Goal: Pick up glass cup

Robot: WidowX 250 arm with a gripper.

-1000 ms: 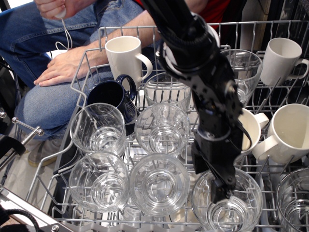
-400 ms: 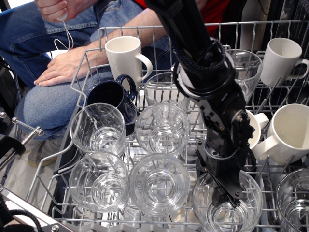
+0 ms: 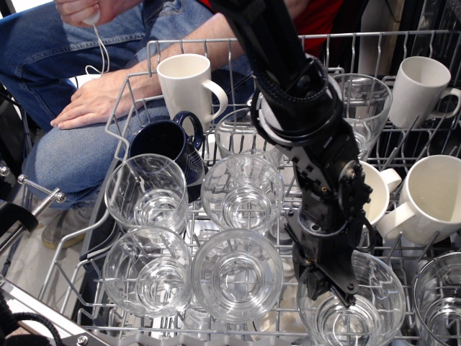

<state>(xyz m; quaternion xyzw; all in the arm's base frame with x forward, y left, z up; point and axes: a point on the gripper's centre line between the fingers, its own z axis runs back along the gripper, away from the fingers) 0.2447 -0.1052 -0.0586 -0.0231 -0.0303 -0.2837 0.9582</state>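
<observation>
The glass cup (image 3: 369, 311), a clear wide-rimmed tumbler, stands upright in the front right part of the wire dish rack (image 3: 128, 92). My gripper (image 3: 328, 288) comes down from above onto its back-left rim. One black finger is outside the wall and the other inside, so the jaws look closed on the rim. The black arm hides the cup's back-left edge.
Several clear tumblers fill the rack close by: (image 3: 236, 274), (image 3: 148, 270), (image 3: 241, 191), (image 3: 146, 191), (image 3: 441, 295). White mugs (image 3: 186, 83), (image 3: 425, 86), (image 3: 432, 198) and a dark blue mug (image 3: 164, 144) stand behind. A seated person's hand (image 3: 97, 97) rests at the rack's back left.
The gripper sank to the cup's rim and turned slightly. The glass cup has shifted a little to the right since the earlier frames.
</observation>
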